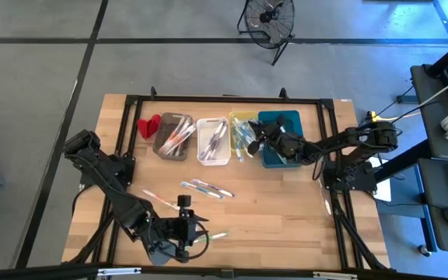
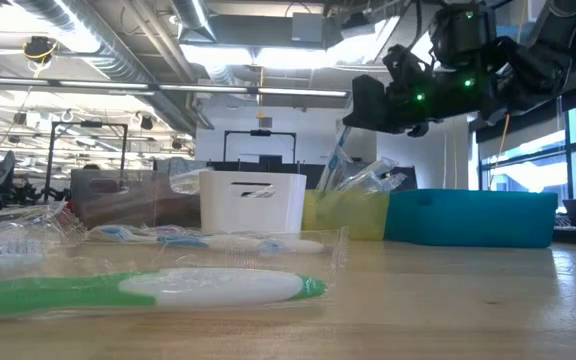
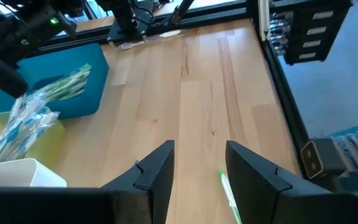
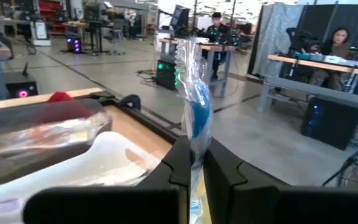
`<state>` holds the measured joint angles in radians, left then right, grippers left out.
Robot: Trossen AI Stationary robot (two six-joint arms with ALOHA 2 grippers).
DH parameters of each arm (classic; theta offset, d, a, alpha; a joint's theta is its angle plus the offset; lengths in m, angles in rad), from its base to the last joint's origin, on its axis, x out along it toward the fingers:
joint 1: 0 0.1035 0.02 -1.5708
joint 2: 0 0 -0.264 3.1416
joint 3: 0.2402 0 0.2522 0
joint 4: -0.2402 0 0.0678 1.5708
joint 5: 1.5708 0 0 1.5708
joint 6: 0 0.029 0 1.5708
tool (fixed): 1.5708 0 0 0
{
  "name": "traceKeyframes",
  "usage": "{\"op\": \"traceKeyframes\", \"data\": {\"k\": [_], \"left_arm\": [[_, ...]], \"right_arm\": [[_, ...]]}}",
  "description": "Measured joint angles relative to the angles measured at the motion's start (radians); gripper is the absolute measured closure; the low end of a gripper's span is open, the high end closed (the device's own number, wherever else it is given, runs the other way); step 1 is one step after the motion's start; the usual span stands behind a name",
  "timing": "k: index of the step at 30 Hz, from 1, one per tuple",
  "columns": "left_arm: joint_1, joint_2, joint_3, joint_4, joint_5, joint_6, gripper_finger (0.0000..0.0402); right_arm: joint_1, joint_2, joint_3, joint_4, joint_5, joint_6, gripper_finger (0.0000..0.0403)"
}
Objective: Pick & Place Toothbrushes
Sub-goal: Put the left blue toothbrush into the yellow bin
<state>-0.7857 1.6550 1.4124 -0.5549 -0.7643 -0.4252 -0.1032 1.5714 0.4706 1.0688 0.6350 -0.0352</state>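
Observation:
My right gripper (image 1: 258, 141) hovers over the yellow bin (image 1: 242, 119) at the back of the table, shut on a blue toothbrush in a clear wrapper (image 4: 194, 109). My left gripper (image 3: 197, 165) hangs open above the table's near edge, touching nothing. A green toothbrush (image 3: 227, 193) lies flat on the wood below and just past its fingers. More wrapped toothbrushes (image 1: 207, 188) lie flat mid-table. Others stand or lie in the grey bin (image 1: 173, 136), white bin (image 1: 213, 141), yellow bin and teal bin (image 1: 274, 155). My right gripper pinches the wrapped blue toothbrush between its two fingers, partway along its length (image 4: 195, 155). The fingers come level from the table's right side and lie across it. The toothbrush stands nearly upright, its top above the fingers (image 2: 344, 130). Its lower part (image 2: 326, 185) reaches the yellow bin's rim.
The four bins stand in a row along the far edge, with a small red object (image 1: 148, 124) left of the grey one. A black frame (image 1: 208, 99) runs around the table. Bare wood (image 1: 286, 202) lies at mid-table right. People sit at desks beyond the table.

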Motion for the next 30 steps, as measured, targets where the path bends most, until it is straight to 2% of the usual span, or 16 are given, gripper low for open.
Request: {"op": "traceKeyframes", "data": {"k": [4,16,22,30], "left_arm": [[0.002,0.033,0.0,0.003,-0.003,0.001,0.0262],[0.003,0.046,0.0,0.005,-0.028,0.016,0.0263],[0.003,0.046,0.0,0.005,-0.028,0.026,0.0263],[0.003,0.046,0.0,0.005,-0.029,0.046,0.0262]], "right_arm": [[-0.018,0.014,0.0,0.004,-0.001,0.002,0.0385],[-0.073,0.032,0.0,0.037,-0.094,0.064,0.0379],[-0.092,0.032,0.0,0.003,-0.191,0.108,0.036],[-0.094,0.032,0.001,-0.069,-0.209,0.132,0.032]]}}
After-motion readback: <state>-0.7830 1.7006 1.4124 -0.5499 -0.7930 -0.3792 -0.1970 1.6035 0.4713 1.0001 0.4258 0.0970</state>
